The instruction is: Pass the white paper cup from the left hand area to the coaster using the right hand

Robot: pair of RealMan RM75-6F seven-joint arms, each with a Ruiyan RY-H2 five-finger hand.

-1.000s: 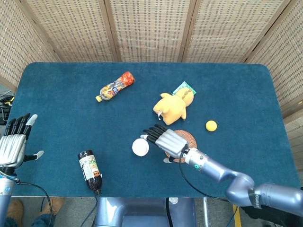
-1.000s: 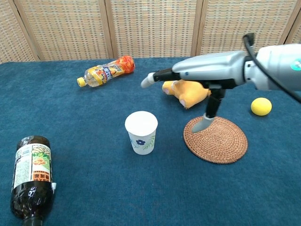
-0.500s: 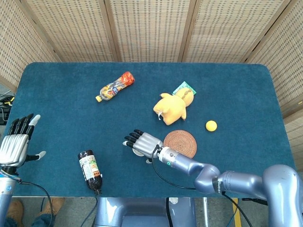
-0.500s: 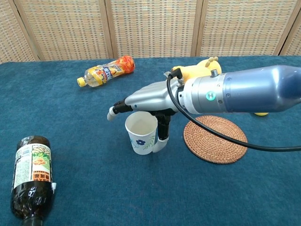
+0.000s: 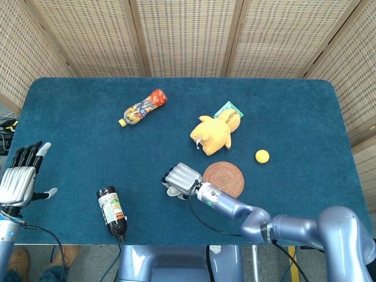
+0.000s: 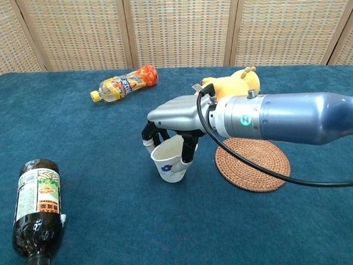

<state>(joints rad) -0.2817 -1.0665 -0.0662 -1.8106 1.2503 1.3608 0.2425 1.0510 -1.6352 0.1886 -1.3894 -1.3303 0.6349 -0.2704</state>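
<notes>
The white paper cup (image 6: 170,164) with a small blue flower print stands on the blue table, tilted a little. My right hand (image 6: 175,122) comes down over its rim from above, fingers curled around it and the thumb against its near side. In the head view the right hand (image 5: 181,178) covers most of the cup (image 5: 172,191). The round woven coaster (image 6: 252,163) lies flat just right of the cup, also seen as the coaster (image 5: 225,177) from above. My left hand (image 5: 19,177) hangs at the table's left edge, fingers spread and holding nothing.
A dark bottle (image 6: 36,203) lies at the front left. A yellow-capped drink bottle (image 6: 123,83) lies at the back. A yellow plush toy (image 5: 212,134) and a green packet (image 5: 228,110) sit behind the coaster, a yellow ball (image 5: 262,155) to its right.
My right hand moved left from over the coaster to the cup, then curled its fingers down around the rim. The cup now leans slightly. The left hand stayed put.
</notes>
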